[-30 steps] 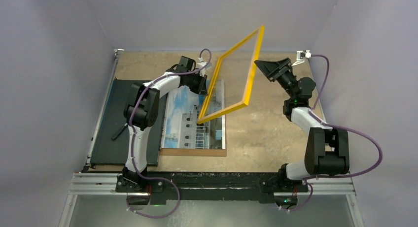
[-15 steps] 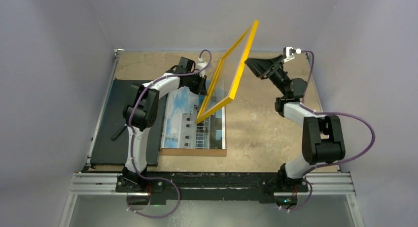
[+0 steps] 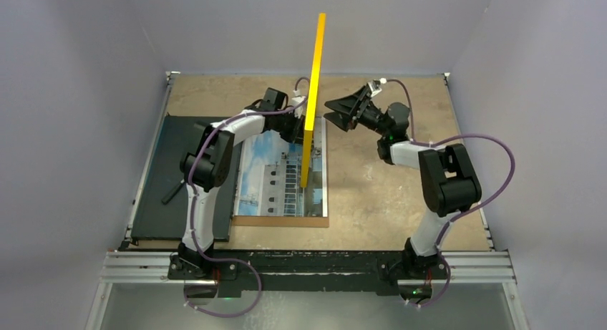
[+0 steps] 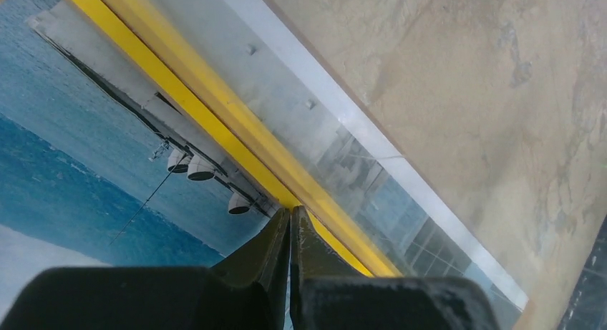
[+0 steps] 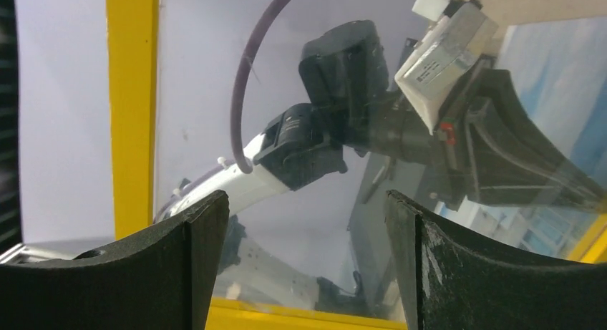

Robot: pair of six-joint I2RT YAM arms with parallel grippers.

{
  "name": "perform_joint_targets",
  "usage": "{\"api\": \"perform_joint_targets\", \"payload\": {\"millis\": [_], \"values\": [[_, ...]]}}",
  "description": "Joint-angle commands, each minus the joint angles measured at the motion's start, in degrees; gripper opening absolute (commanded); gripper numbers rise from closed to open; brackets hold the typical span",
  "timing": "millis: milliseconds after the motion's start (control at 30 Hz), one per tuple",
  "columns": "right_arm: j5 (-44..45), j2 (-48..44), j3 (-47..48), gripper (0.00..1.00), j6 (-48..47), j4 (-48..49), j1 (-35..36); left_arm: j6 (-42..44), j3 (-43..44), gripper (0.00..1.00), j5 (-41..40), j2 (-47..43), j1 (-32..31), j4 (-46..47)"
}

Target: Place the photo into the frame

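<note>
We hold the frame (image 3: 313, 94) by its lower rail, our left end effector (image 3: 298, 127) pinched shut on it, and it stands on edge, nearly upright. The photo (image 3: 275, 176) lies flat directly beneath the frame. Our right end effector (image 3: 332, 114), jaws wide and empty, sits just right of the frame, facing its pane.

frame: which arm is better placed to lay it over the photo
Likely left: the left gripper is shut on the frame, upright above the photo; the right gripper is open, empty.
</note>
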Motion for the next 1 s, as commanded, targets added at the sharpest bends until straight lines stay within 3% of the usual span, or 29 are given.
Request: {"api": "perform_joint_targets", "payload": {"millis": [0,133,400,667,967], "values": [[-0.22,-6.37,4.67,0.83,-10.73,-12.55,-0.47,1.63,-0.83,0.00,-1.53,-0.87,0.08,-3.51],[1.31,-7.55,8.57,0.85,-15.72,-20.99,-0.47,4.19,4.08,0.00,-6.10,-2.95,0.58,-7.17],[3.18,-9.49,14.37,0.90,-19.15,-27.98,-0.43,4.43,5.93,0.00,-16.12,-11.37,1.05,-6.22],[5.74,-11.91,15.41,0.99,-18.11,-29.29,-0.47,0.12,11.54,0.00,-13.51,-16.88,1.05,-6.11],[5.89,-14.80,14.72,0.99,-15.73,-29.17,-0.44,-8.88,15.10,0.00,-4.18,-20.13,0.99,-3.70]]}}
